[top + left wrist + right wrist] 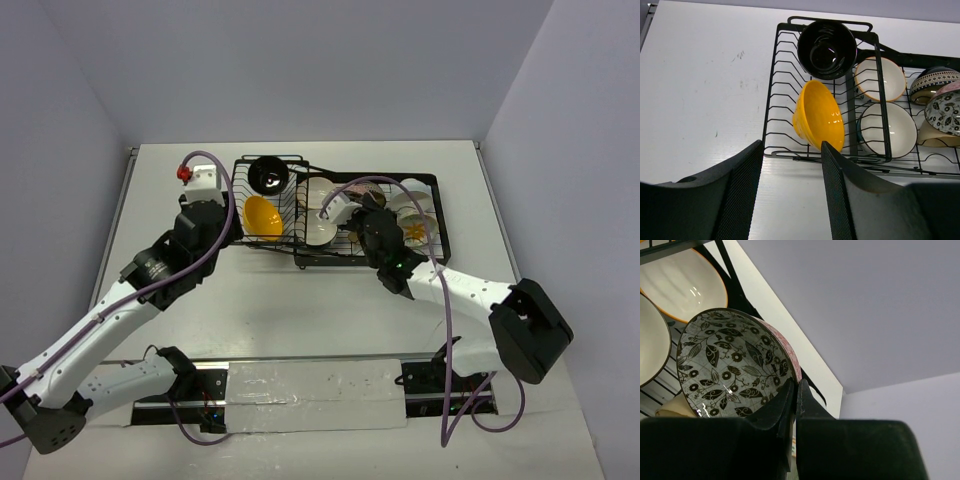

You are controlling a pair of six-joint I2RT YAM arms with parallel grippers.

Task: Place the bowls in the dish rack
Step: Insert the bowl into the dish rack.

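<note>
The black wire dish rack (300, 258) lies at the table's middle back. In its left section a black bowl (826, 49) and an orange-yellow bowl (820, 116) stand on edge. Two white bowls (880, 79) (888, 129) sit in the basket section, with a dark banded bowl (935, 82) and a cream bowl (940, 141) further right. My right gripper (796, 385) is shut on the rim of a leaf-patterned bowl (732, 365), held tilted over the basket. My left gripper (792, 150) hangs open before the rack's near left corner, with only table between its fingers.
More white bowls (412, 205) lie at the basket's right end. Bare table (300, 310) stretches between the rack and the arm bases. The table's left edge (122, 215) and grey walls close the space.
</note>
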